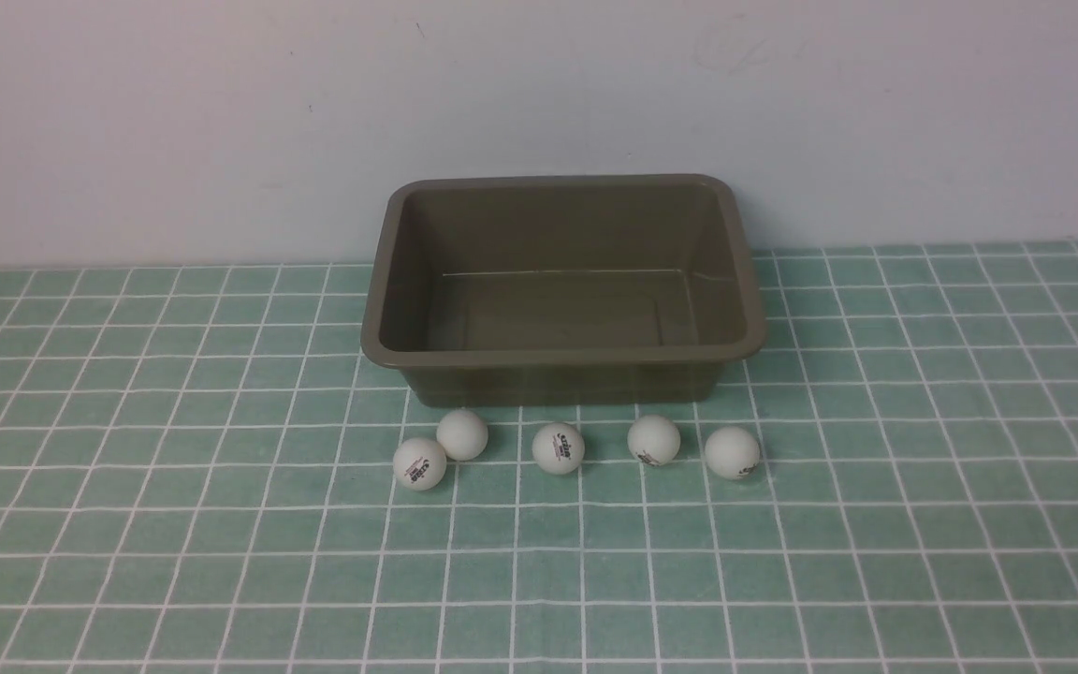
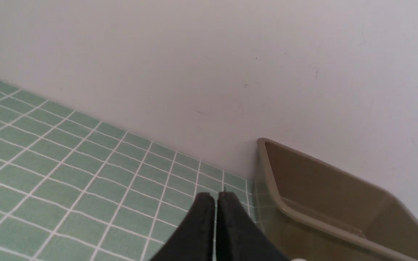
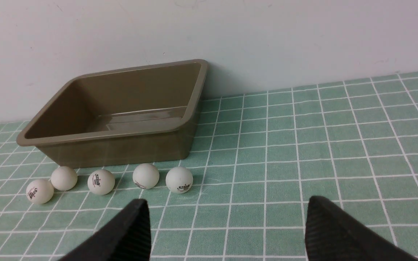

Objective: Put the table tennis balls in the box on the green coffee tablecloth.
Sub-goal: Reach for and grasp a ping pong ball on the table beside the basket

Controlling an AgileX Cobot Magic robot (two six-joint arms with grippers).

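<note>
Box (image 1: 562,382) sits back against the wall (image 1: 221,112) on its far side; cannot tell whether any gap is left behind it. Top open, floor showing bare, rim flared outward all round. Just off its near wall, five table tennis balls (image 1: 558,447) in a loose row: the two leftmost touching or nearly so, the other three with cloth showing between them. Left and right of the box, broad open green coffee tablecloth (image 1: 923,421) as far as the front view reaches. Nearer than the ball row, open cloth across the full width.
</note>
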